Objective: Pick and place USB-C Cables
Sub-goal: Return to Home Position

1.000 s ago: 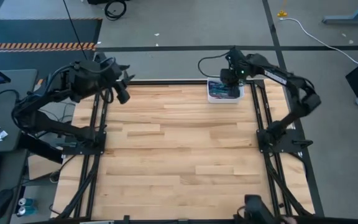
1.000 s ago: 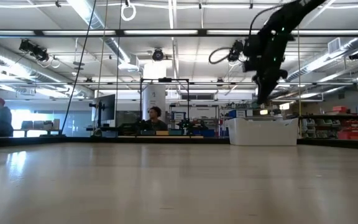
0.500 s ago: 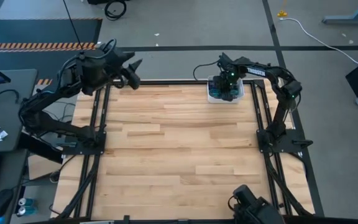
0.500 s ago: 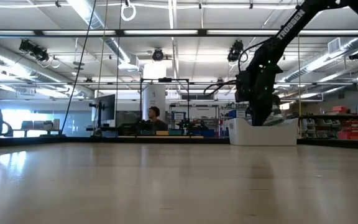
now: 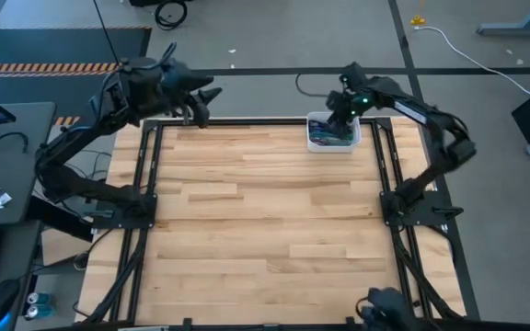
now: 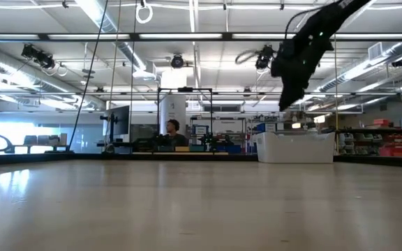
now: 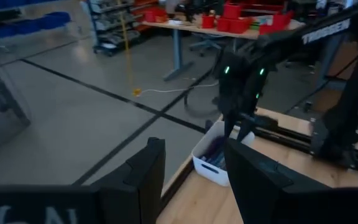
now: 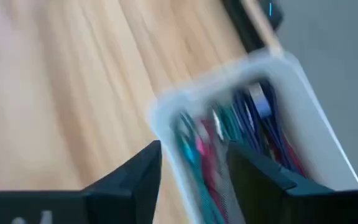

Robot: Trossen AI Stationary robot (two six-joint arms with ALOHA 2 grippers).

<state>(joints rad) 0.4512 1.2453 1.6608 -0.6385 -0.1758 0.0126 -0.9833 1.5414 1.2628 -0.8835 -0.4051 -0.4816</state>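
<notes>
1. The USB-C cables are piled up inside one white bin. Teal, pink, green and blue ones can be seen, but they are too blurred to be counted.
2. The bin is set at the far edge of the one wooden table, on the right arm's side.
3. The right gripper is held in the air just above the bin. Its two fingers are kept apart, and nothing is held between them.
4. The left gripper is held up past the table's far left corner, well apart from the bin. Its two fingers are spread too, and nothing is gripped.
5. One person is seen far behind the table.
</notes>
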